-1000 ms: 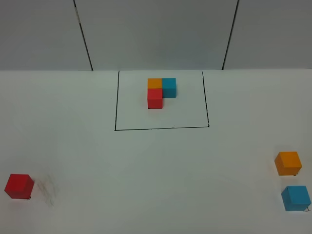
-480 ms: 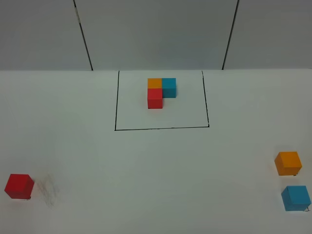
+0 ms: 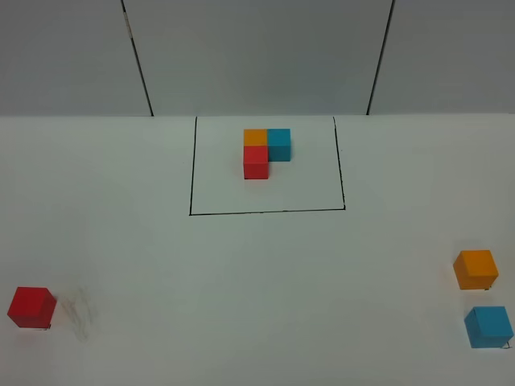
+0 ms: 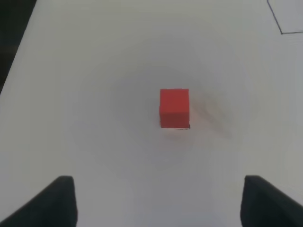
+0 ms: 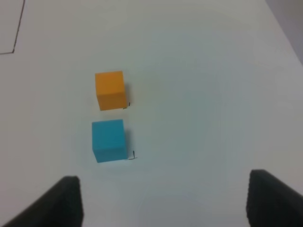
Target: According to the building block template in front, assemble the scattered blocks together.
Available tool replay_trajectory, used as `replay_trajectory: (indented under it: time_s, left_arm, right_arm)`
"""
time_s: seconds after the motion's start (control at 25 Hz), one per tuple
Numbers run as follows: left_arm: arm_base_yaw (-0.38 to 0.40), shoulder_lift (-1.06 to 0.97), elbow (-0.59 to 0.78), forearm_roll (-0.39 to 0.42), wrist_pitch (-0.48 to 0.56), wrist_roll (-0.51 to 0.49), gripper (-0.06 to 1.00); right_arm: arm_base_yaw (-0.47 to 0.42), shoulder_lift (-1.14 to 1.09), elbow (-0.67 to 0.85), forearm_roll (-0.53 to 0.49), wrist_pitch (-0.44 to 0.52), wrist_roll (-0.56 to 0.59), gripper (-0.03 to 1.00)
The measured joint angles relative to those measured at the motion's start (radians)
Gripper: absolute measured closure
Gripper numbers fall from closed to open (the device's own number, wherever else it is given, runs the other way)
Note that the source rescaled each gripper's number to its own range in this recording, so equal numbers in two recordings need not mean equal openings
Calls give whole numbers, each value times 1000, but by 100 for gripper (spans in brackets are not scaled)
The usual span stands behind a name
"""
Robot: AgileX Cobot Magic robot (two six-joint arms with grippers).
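The building block template (image 3: 266, 152), an L of orange, blue and red cubes, sits inside a black-lined rectangle (image 3: 265, 212) at the back middle. Of the scattered blocks, the red cube (image 3: 32, 307) lies at the front left, while the orange cube (image 3: 475, 269) and the sky-blue cube (image 3: 488, 326) lie close together at the front right. Neither arm shows in the high view. My left gripper (image 4: 161, 208) is open, with the red cube (image 4: 174, 108) ahead of its fingertips. My right gripper (image 5: 163, 208) is open, short of the blue cube (image 5: 109, 140) and the orange cube (image 5: 110, 90).
The white table (image 3: 257, 281) ends at a grey back wall (image 3: 257, 56) with two dark seams. A faint smudge (image 3: 79, 312) lies right of the red cube. A corner of the black rectangle (image 4: 283, 21) shows in the left wrist view.
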Motion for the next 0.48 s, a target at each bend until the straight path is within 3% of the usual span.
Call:
replay_trajectory:
  time_s: [0.2,0.48]
  left_arm:
    - [0,0,0,20,-5,-35,39]
    - [0,144,-77,20,-6,-41,44]
  right_arm:
    - [0,0,0,0,0,0,47]
    - [0,0,0,0,0,0,47]
